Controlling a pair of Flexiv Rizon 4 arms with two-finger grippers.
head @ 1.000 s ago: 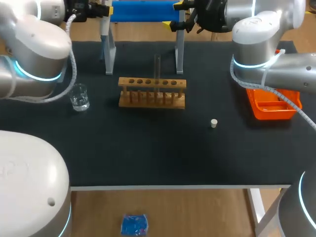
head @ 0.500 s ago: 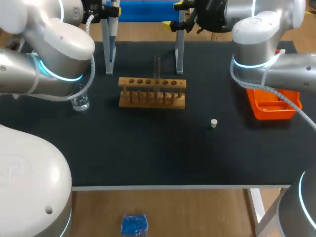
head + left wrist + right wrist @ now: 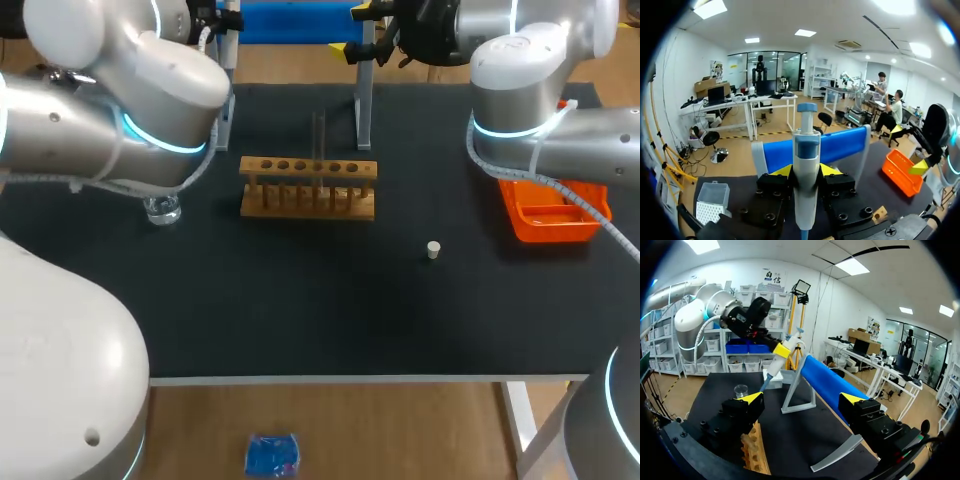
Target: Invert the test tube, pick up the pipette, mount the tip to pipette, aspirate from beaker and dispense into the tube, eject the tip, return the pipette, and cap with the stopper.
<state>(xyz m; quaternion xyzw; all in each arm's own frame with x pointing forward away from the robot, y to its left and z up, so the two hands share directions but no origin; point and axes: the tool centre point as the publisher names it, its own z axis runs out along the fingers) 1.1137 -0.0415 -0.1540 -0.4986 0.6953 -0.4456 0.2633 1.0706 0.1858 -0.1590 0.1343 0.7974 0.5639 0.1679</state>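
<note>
The left end effector is clenched on the pipette by the blue stand at the upper left of the head view; the right end effector hangs released near the stand's other post. The test tube stands upright in the wooden rack at mid-frame on the bench, the stopper lies to its lower right, the beaker under the left arm

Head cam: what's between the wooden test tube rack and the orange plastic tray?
In the head view, only the small white stopper, standing on the black mat, clear of both the wooden test tube rack and the orange plastic tray.
</note>
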